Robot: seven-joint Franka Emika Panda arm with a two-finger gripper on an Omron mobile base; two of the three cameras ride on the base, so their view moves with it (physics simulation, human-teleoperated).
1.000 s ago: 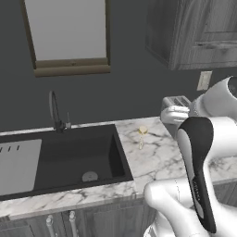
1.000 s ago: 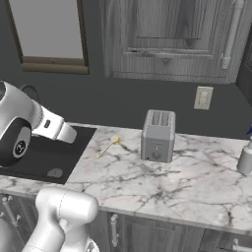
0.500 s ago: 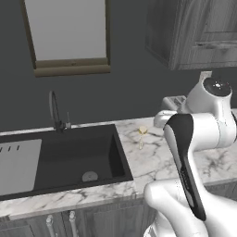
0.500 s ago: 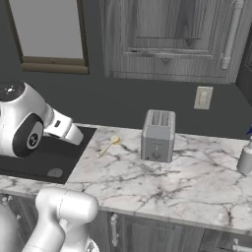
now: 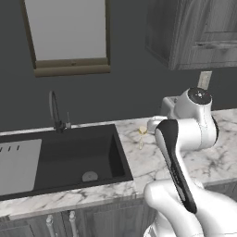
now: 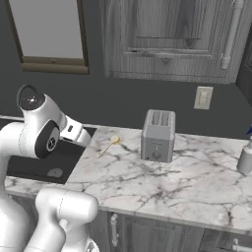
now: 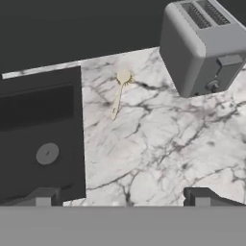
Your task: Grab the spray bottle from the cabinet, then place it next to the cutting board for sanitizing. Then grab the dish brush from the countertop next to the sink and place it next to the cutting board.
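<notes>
1. Marble countertop (image 7: 158, 158) lies bare beneath my claw (image 7: 122, 198), its fingers spread wide, holding nothing.
2. Beyond, the dish brush (image 7: 119, 93) lies between sink (image 7: 38, 129) and toaster (image 7: 204, 45).
3. Far right stands the spray bottle (image 6: 244, 156).

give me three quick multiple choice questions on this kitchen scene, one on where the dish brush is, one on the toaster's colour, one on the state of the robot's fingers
1. Where does the dish brush lie?
A. in the sink
B. on the countertop between the sink and the toaster
C. on top of the toaster

2. What colour is the toaster?
A. grey
B. red
C. yellow

3. How do the fingers stand?
A. shut on the dish brush
B. shut on nothing
C. open, holding nothing

Answers:
1 B, it lies on the marble countertop right beside the sink with the toaster on its other side.
2 A, its body is plain grey.
3 C, the two tips stand wide apart above the countertop with nothing between them.
</notes>
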